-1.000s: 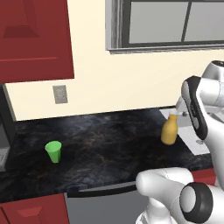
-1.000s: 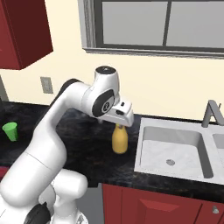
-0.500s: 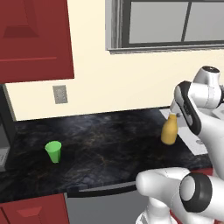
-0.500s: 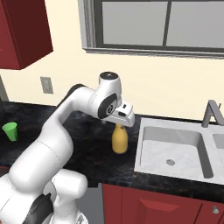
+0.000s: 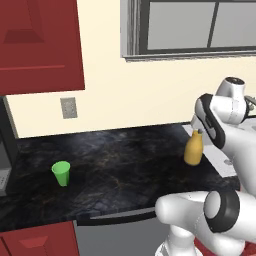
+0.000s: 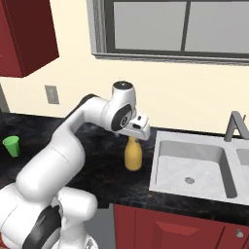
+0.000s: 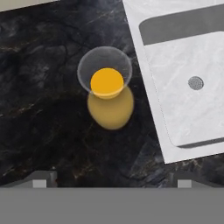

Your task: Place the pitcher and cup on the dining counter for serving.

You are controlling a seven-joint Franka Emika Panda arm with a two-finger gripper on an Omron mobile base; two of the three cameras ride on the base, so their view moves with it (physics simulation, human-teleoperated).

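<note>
The amber pitcher (image 5: 193, 150) (image 6: 132, 155) stands upright on the black wall counter (image 5: 120, 160), close to the sink's left edge. My gripper (image 6: 136, 138) hangs straight above it, open and holding nothing. In the hand view the pitcher (image 7: 110, 103) lies below and ahead, its round mouth facing up, and my gripper (image 7: 114, 180) has one dark fingertip at each bottom corner. The green cup (image 5: 61, 173) (image 6: 11, 146) stands upright far to the left on the same counter. The dining counter is out of view.
A white sink basin (image 6: 194, 168) (image 7: 188, 83) with a grey faucet (image 6: 236, 126) sits right of the pitcher. A wall outlet (image 5: 68, 107) and a red upper cabinet (image 5: 40, 45) are behind the cup. A dark appliance (image 5: 5, 160) stands at the counter's left end.
The arm has swung a little to the right and the hand has settled slightly lower over the pitcher. Pitcher and cup have not moved.
</note>
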